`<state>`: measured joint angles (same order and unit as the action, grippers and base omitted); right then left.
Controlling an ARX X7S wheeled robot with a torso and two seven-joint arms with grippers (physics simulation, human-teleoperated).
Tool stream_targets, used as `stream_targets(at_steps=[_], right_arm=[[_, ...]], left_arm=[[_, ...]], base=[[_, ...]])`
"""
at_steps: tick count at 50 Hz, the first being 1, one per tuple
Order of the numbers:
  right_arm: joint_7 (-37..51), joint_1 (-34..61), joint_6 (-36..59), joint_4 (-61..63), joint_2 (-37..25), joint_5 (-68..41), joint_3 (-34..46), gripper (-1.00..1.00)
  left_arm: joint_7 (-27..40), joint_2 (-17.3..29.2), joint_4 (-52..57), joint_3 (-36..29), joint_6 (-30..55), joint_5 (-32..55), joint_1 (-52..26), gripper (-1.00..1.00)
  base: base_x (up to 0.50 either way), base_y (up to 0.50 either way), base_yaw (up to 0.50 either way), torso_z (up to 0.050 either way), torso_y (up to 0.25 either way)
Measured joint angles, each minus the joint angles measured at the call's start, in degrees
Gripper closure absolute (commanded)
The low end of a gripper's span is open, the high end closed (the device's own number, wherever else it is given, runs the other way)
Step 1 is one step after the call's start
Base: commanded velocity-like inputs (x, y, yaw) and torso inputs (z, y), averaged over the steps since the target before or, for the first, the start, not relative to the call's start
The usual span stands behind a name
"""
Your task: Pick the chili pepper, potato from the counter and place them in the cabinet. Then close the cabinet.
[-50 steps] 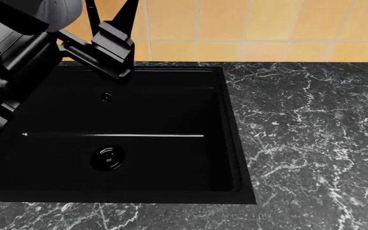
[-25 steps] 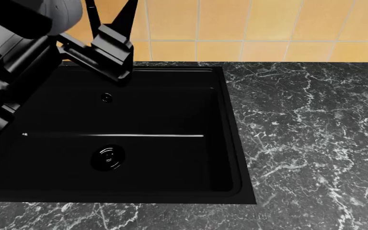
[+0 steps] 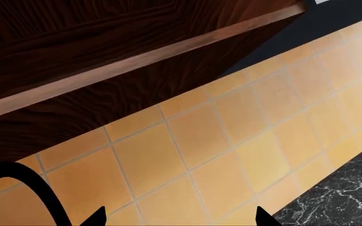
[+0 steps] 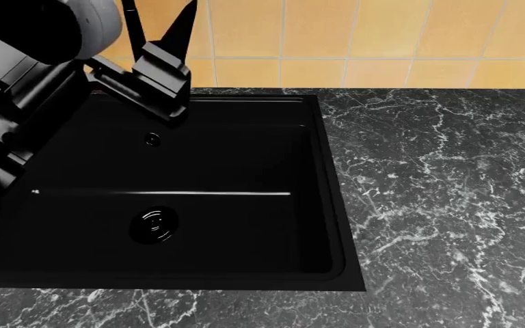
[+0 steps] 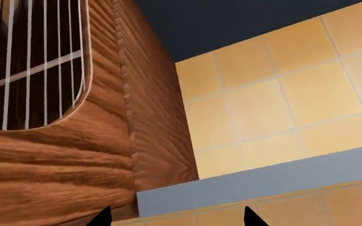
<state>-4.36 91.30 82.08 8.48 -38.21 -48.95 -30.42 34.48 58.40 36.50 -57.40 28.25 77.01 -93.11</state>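
Head view: we look down on the counter [image 4: 436, 191], a black-grey veined stone slab, with a matte black sink basin [image 4: 167, 191] set into its left part and reaching almost to its front edge. A round drain [image 4: 154, 224] lies in the basin floor toward the front, and a smaller round fitting [image 4: 152, 139] lies nearer the back wall. Orange-yellow wall tiles [image 4: 354, 41] rise from the back edge of the counter. The left arm [image 4: 25, 89] enters at the upper left, and the left gripper [image 4: 159, 19] is held above the back-left corner of the basin — its two dark fingers point up toward the tiles and stand clearly apart, with nothing between them.

Left wrist view: we see two black fingertips [image 3: 96, 217] at the frame edge, set apart, facing the tiled wall; dark wood of a cabinet [image 3: 105, 56] hangs above the tiles, and a corner of the counter shows at one side. A black curved arc [image 3: 27, 188] crosses the near corner.

Right wrist view: the right gripper [image 5: 175, 217] shows only two black tips, set apart, with nothing held. It faces a wooden cabinet door [image 5: 55, 117] with a white-barred panel, beside tiled wall and a grey ledge [image 5: 263, 183].

We cannot find the chili pepper or the potato in any view — the visible stretch of counter carries neither.
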Motion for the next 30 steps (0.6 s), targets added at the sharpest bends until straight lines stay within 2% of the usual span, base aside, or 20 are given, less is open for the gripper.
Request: stream_targets(at_steps=[15, 30], right_arm=[[0.36, 1.98, -3.98, -1.35, 2.67, -0.05, 0.49, -1.00], [-2.83, 5.20, -7.68, -4.43, 5.54, -0.20, 5.83, -1.00]], left_arm=[[-0.09, -0.07, 0.00, -0.05, -0.13, -0.45, 0.62, -1.00], [-0.13, -0.13, 0.04, 0.14, 0.06, -0.44, 0.61, -1.00]], base=[[0.00, 0.00, 0.00, 0.000, 0.000], [0.00, 0.00, 0.00, 0.000, 0.000]])
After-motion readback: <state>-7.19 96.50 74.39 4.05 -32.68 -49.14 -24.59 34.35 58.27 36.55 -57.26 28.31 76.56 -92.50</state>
